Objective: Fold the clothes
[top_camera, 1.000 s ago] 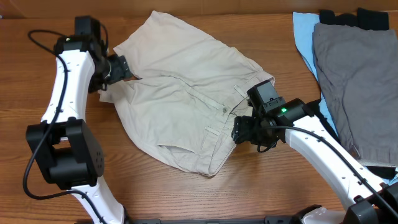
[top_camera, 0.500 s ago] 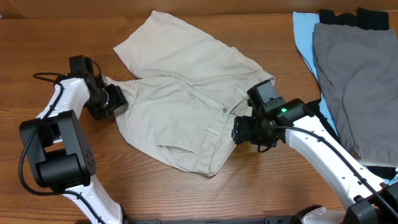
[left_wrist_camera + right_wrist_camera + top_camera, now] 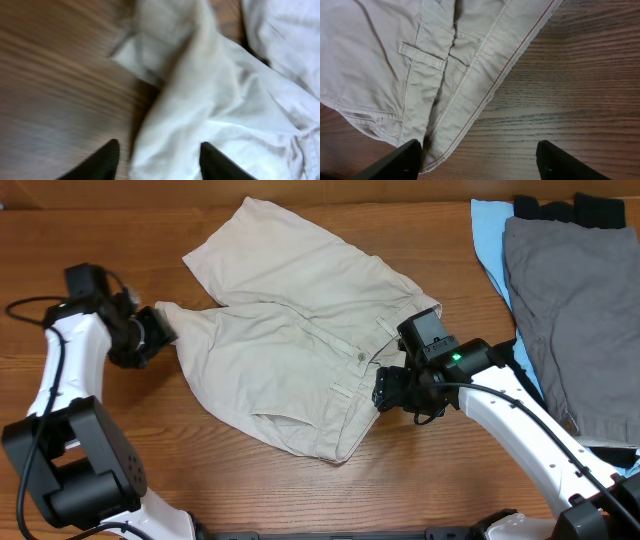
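Left tool (image 3: 156, 332) is closing on the leg-hem corner of the beige shorts (image 3: 290, 330) at the far left of the counter (image 3: 300, 500). The wrist cam is blurry, but cloth is filling the gap betw the fingers (image 3: 107, 160) and the hem is drawn to a point at the tool, so I'm reading it as about to be gripped.

Right tool (image 3: 384, 392) is sitting spread wide, holding nothing, at the waistband edge near a belt loop (image 3: 422, 56). One finger is over cloth, the other over bare wood.

Shorts are lying mid-counter, unfolded and mostly flat, w/ the waistband toward the right arm. Grey shorts (image 3: 570, 310) and a light blue garment (image 3: 488, 235) are lying far right, overlapping.

Risks, imo:
- Left tool is closing on a thin corner only, so it's probably slipping out under tension.
- Waistband isn't pinned, so any pull is likely dragging the whole garment instead of spreading it.
- Right tool closing here may be catching the belt loop or just one layer, giving a crooked fold.
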Controlling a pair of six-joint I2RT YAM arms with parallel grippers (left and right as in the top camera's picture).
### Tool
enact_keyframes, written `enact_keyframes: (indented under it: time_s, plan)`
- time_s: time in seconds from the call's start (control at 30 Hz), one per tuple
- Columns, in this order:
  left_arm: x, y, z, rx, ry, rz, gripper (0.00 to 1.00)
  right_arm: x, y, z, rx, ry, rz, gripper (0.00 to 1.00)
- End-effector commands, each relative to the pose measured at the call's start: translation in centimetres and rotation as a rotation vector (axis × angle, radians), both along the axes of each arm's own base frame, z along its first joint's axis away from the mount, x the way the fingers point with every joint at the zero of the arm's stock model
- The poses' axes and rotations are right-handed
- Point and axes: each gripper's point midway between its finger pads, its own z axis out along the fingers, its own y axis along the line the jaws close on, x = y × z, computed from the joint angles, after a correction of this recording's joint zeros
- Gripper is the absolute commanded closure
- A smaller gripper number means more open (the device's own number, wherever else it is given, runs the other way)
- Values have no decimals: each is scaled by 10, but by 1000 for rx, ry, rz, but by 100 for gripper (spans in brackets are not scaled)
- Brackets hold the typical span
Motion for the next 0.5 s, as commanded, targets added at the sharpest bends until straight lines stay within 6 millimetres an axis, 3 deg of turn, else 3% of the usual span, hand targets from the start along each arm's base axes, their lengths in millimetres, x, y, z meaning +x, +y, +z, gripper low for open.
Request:
enact_keyframes:
  time_s: [0.0, 0.13, 0.33, 0.47]
  plan:
    - [-11, 9, -9, 12, 24, 10, 57, 2, 0, -1, -6, -12, 6, 23]
    - [-18, 3, -27, 5, 38, 1, 63, 4, 2, 0, 0, -22, 6, 24]
    - [-20, -5, -52, -1, 18, -1, 61, 3, 1, -1, -2, -17, 6, 24]
    - [-22, 4, -60, 35, 26, 51, 58, 0, 0, -1, -8, -5, 6, 24]
